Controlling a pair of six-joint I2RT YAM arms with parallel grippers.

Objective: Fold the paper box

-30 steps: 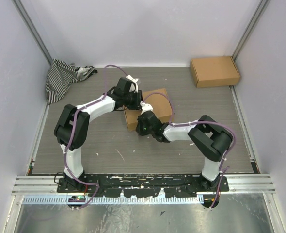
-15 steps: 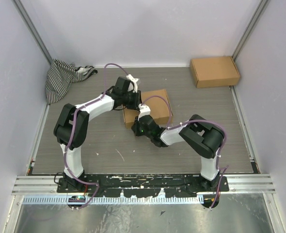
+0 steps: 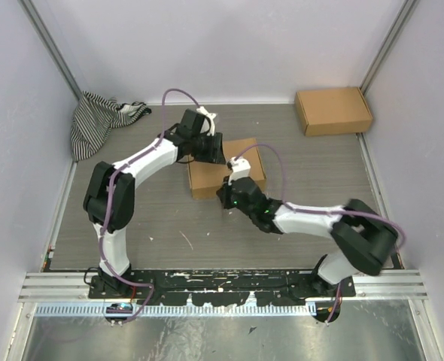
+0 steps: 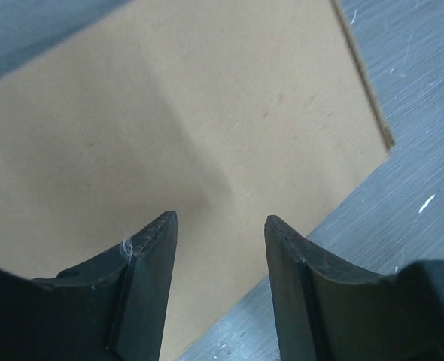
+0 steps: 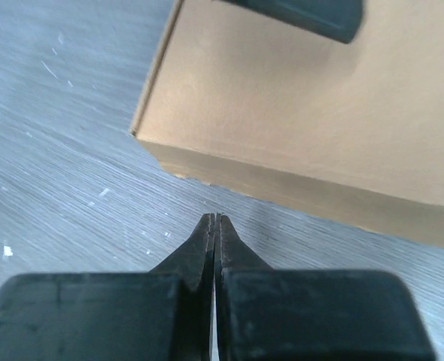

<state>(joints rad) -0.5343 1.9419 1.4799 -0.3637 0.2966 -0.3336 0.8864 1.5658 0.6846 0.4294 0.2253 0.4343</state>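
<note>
The paper box [image 3: 207, 179] lies in the middle of the table as a shallow, closed-looking brown cardboard shape. In the left wrist view its flat top [image 4: 207, 113] fills most of the frame. In the right wrist view its top and front wall [image 5: 297, 98] show. My left gripper [image 3: 213, 149] hovers over the box's top with its jaws open and empty [image 4: 220, 219]. My right gripper [image 3: 229, 194] is shut and empty [image 5: 216, 218], low over the table just in front of the box's front wall, near its left corner.
A ready-assembled brown cardboard box [image 3: 333, 110] stands at the back right. A striped cloth [image 3: 100, 119] is bunched at the back left. Walls enclose the table on three sides. One left gripper finger [image 5: 305, 15] shows at the top of the right wrist view.
My right arm has swung its elbow out to the right and its gripper has shifted slightly right along the box's front. My left gripper has edged back and up over the box.
</note>
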